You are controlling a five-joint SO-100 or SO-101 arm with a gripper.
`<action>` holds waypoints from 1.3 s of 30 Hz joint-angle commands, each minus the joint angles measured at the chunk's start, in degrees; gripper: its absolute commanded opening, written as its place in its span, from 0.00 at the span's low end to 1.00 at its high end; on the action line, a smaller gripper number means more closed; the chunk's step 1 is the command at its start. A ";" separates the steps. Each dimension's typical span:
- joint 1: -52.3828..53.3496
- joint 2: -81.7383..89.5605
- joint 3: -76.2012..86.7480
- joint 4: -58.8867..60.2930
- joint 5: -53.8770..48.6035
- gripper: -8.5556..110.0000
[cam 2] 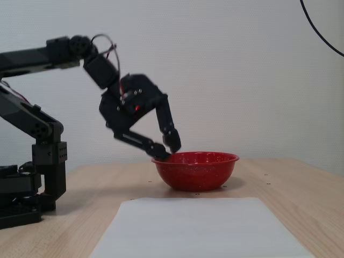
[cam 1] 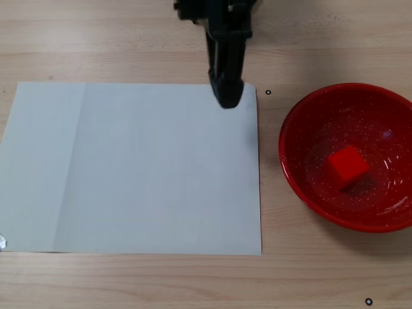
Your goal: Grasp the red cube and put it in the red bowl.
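We see the hand hanging empty above the counter, its two fingers bowed apart higher up and drawn nearly together at the tips, with nothing pinched between them. In the top-down fixed view the hand points down over the upper right corner of a white sheet of paper. In the side-on fixed view its tips sit level with the rim of the red bowl, near the bowl's left edge; whether they touch it we cannot tell from that angle, though the top-down view shows bare wood between them.

To the right of the hand in the top-down view, the red bowl stands on the counter just beside the sheet's right edge. The red cube lies inside it, near the middle of the speckled bottom, well apart from the hand.

Behind the hand, the black arm reaches back to its base at the left of the side-on view.
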 commanded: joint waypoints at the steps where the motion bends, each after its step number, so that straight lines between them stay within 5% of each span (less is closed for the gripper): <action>1: -0.18 6.06 0.53 -4.48 -0.97 0.07; 21: 1.41 31.82 40.34 -29.00 2.55 0.07; 39: 3.43 37.97 41.04 -4.39 -7.73 0.07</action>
